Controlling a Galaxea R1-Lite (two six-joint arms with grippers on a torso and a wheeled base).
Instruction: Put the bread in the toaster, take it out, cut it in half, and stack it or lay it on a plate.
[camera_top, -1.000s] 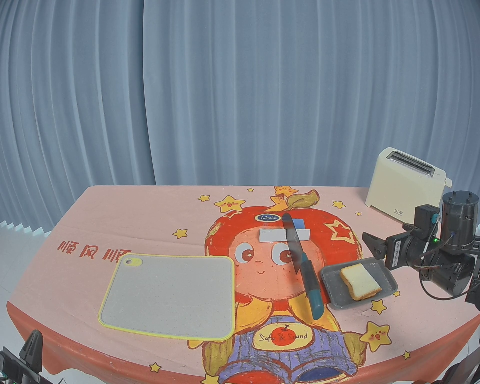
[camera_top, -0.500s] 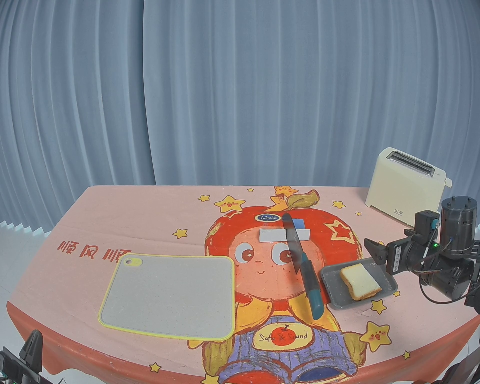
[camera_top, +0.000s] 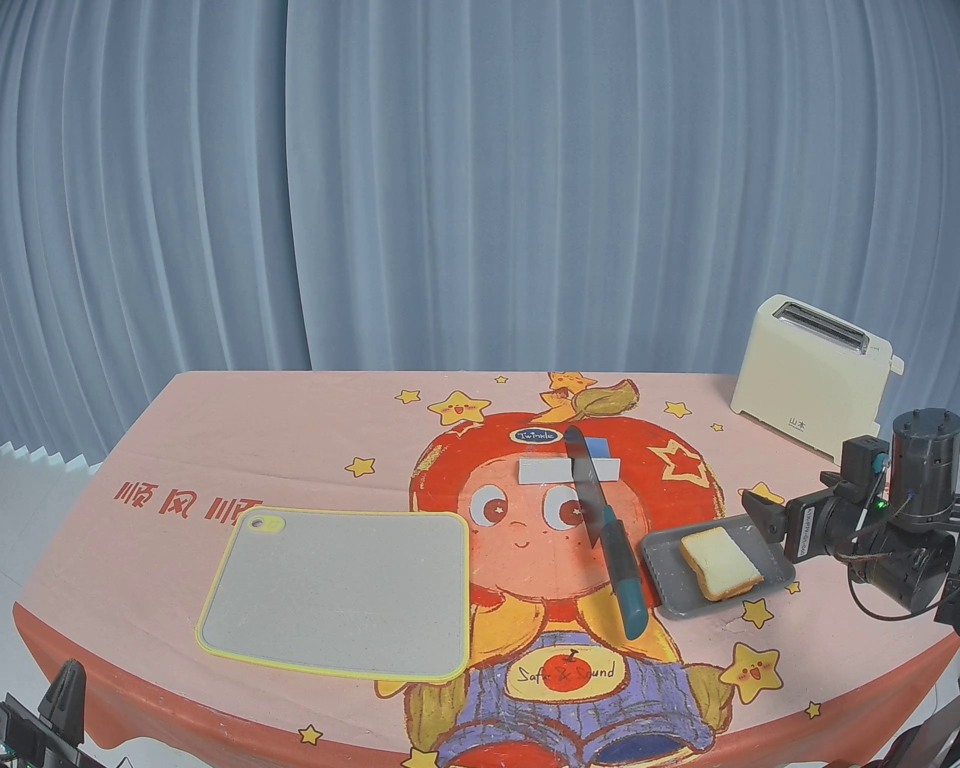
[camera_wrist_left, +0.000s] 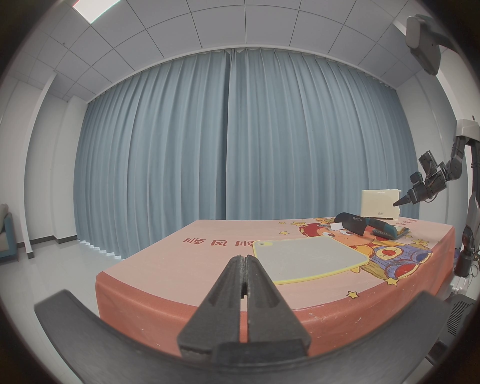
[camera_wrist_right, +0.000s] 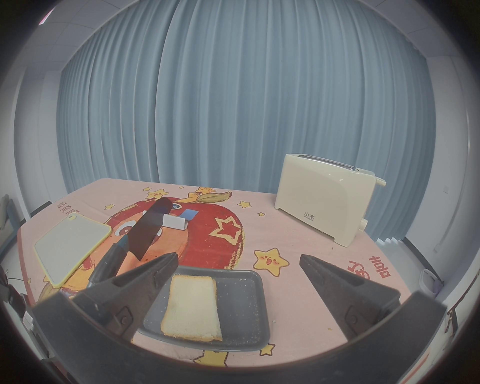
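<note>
A slice of bread (camera_top: 720, 562) lies flat on a grey tray (camera_top: 672, 590) at the table's right front. My right gripper (camera_top: 762, 513) hovers open just right of the tray, fingers pointing at it, nothing between them. In the right wrist view the bread (camera_wrist_right: 192, 307) and tray (camera_wrist_right: 245, 305) lie below and ahead of the spread right gripper (camera_wrist_right: 239, 259). The cream toaster (camera_top: 812, 375) stands behind at the far right, slot empty. A teal-handled knife (camera_top: 610, 535) lies left of the tray. My left gripper (camera_wrist_left: 245, 260) is shut and empty, low off the table's front left corner.
A grey cutting board (camera_top: 340, 590) with a yellow rim lies at the front left. The knife's blade leans on a small white block (camera_top: 545, 470) mid-table. The toaster (camera_wrist_right: 325, 197) stands about a tray's length behind the tray.
My right gripper has come down and drawn slightly to the right, now level with the tray's right edge. It stays open. Bread, knife and left arm have not moved.
</note>
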